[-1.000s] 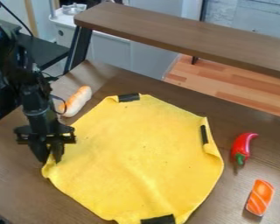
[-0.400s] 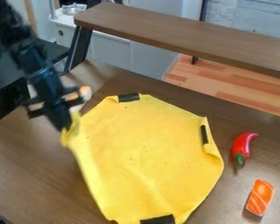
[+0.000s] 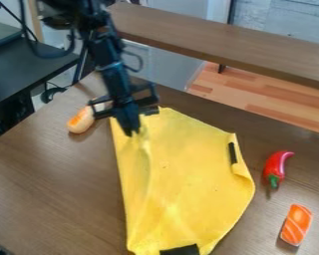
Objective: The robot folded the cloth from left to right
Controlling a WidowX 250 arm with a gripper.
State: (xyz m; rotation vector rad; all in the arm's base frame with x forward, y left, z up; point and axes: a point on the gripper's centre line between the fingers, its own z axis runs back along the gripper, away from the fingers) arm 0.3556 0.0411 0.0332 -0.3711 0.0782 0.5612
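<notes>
Pinching the yellow cloth [image 3: 195, 169] at its raised left edge, the closed jaws seem placed to bring that side rightward over the rest, spread on the counter [image 3: 56, 189].

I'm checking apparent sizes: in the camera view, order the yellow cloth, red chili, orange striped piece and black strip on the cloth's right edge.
1. Yellow cloth
2. Red chili and orange striped piece: too alike to rank, the piece being nearer the camera
3. Black strip

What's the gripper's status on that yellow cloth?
Gripper shut on cloth, at its upper left. Left side lifted inward, fold incomplete. Sushi piece and red chili off to the side, not in the way.
</notes>
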